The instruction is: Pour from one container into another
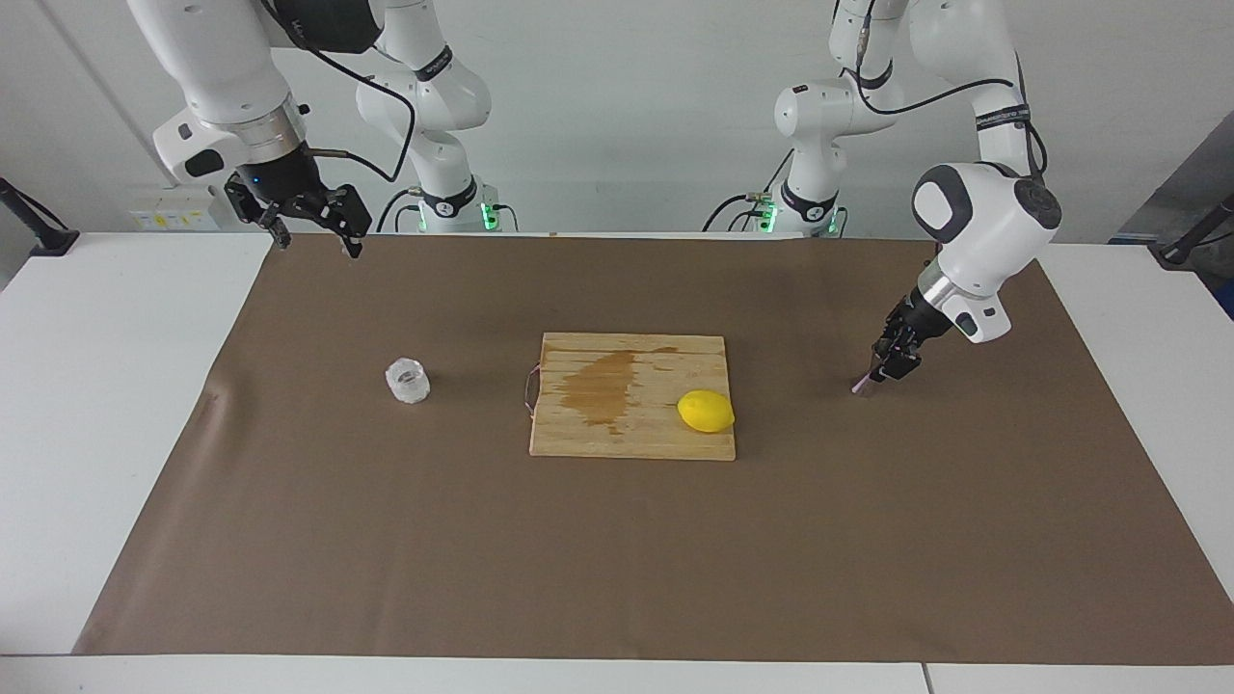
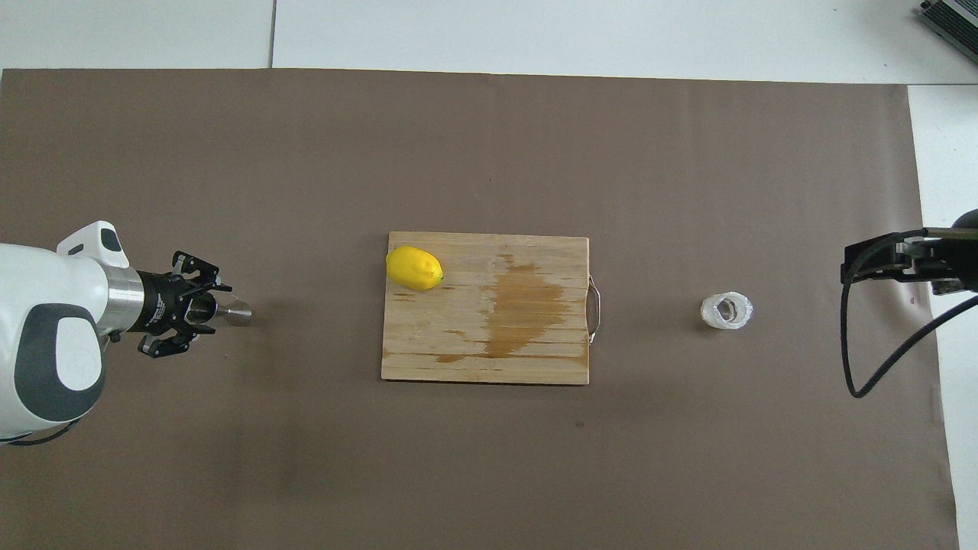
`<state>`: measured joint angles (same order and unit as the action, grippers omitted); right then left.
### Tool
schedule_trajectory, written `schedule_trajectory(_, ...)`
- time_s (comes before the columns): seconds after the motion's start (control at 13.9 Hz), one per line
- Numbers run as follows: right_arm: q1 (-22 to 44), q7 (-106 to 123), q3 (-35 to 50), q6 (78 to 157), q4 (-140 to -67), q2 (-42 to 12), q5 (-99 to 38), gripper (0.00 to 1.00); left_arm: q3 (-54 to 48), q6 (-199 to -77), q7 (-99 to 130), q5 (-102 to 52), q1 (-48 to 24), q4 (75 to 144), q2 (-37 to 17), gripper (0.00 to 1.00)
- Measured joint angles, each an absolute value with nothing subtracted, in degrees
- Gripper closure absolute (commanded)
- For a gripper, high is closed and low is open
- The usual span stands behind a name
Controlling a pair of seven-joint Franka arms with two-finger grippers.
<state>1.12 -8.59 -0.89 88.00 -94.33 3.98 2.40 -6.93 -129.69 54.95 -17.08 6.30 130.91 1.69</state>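
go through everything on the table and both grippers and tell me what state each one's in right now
Jigger: standing upright on the brown mat, one cone between the left gripper's fingers.
Glass cup: upright on the mat, untouched.
Lemon: whole, on the board's corner.
Cutting board: flat, a wet-looking stain across it.
Left gripper: low at the jigger, fingers around one cone.
Right gripper: open, raised, waiting.

Left claw (image 1: pixel 892 364) low at jigger (image 1: pixel 865 385), glass cup (image 1: pixel 408 380) apart
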Motion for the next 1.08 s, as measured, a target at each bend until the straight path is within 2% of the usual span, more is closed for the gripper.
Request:
schedule_trajectory(0.65,1.1,-8.6,-0.9,88.0,-94.3,4.0,2.4,0.00,-6.8,-129.7,54.9,-17.1,6.3,130.9,1.7,0.43)
schedule_trajectory(0.93,1.1,-8.6,-0.9,88.0,-94.3,4.0,2.4,0.00,-6.8,-129.7,54.9,-17.1,6.3,130.9,1.7,0.56)
schedule_trajectory(1.08,1.1,-8.6,-0.9,88.0,-94.3,4.0,2.4,0.00,-6.8,-129.7,54.9,-17.1,6.3,130.9,1.7,0.58)
